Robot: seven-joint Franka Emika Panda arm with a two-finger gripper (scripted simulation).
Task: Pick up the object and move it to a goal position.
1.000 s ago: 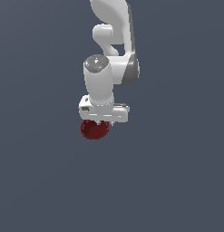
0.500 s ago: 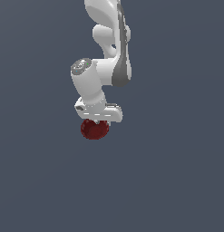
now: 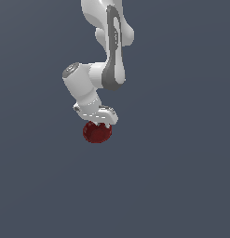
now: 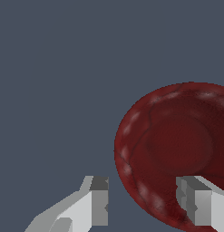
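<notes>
The arm's jaws straddle the dark red bowl rim, one finger inside, not clamped on it

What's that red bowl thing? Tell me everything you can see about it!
The small round dark red bowl looks glossy, with pale speckles along its thin rim and a smooth hollow inside that faces the wrist camera. In the exterior view it sits right under the white end effector. The wrist view shows one grey finger over the bowl's inside and the other outside its rim, so the fingers straddle its wall. They do not pinch it.
</notes>
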